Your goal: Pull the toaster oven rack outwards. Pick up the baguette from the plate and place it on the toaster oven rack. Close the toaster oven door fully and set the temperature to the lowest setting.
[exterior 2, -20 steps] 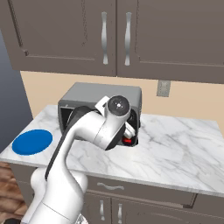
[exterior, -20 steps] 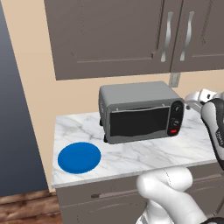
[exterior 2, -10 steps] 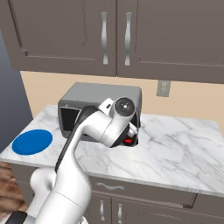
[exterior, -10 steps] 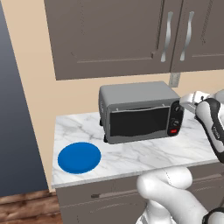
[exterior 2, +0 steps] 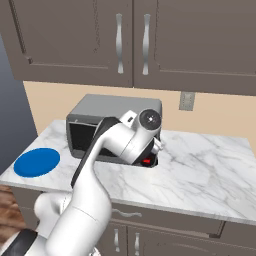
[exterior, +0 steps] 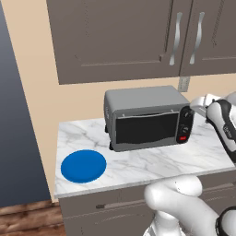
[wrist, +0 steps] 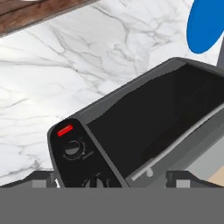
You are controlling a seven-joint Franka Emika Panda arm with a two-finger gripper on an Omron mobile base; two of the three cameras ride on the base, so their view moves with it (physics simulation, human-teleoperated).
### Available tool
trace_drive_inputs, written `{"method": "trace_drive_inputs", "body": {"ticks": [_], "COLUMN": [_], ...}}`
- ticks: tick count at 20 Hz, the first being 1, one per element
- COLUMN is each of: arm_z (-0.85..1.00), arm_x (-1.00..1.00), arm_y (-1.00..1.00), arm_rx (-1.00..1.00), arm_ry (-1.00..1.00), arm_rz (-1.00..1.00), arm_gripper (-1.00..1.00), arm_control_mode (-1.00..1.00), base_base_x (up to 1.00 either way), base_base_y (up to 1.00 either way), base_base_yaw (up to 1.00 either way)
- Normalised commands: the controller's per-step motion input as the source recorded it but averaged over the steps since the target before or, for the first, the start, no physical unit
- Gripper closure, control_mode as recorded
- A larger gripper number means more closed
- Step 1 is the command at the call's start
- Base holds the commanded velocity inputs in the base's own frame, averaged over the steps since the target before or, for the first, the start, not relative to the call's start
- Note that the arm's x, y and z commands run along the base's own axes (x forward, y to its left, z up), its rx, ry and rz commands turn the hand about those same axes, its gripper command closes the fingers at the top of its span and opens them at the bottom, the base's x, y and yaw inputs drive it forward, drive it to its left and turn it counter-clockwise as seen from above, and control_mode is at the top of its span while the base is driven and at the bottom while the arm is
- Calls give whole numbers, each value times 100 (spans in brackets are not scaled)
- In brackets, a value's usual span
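The gripper [exterior: 197, 102] hangs beside the right end of the toaster oven [exterior: 140, 99], level with the upper knobs [exterior: 186, 115] of its dark control panel [exterior: 185, 124]; whether its fingers are apart or together cannot be told. In the hand view, rolled over, the control panel lies close below the hand, with its red button [wrist: 65, 130] and a knob [wrist: 72, 149] in sight. The toaster oven door [exterior: 146, 128] stands shut against the front, its glass dark. The oven sits toward the back of the marble counter [exterior: 152, 161], near the wall. The blue plate [exterior: 83, 165] lies bare near the counter's front left corner, close to the oven.
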Motion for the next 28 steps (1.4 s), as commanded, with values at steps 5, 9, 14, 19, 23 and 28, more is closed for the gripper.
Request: {"method": "trace_drive_inputs", "body": {"ticks": [5,9,14,19,23,28], "arm_z": [-19,-17,-11,-10,-7,-2], "arm_x": [22,18,17,17,15,17], "arm_y": [0,-2,-4,-6,-11,-5], "arm_rx": [-1,-1,-1,0,0,0], "arm_ry": [0,0,0,0,0,0], "arm_rz": [0,0,0,0,0,0], "arm_gripper": [-100,-100,-100,-100,-100,-100], "arm_control_mode": [-100,-100,-100,-100,-100,-100], "base_base_x": [0,0,0,0,0,0], "base_base_y": [0,0,0,0,0,0], "base_base_yaw": [0,0,0,0,0,0]}}
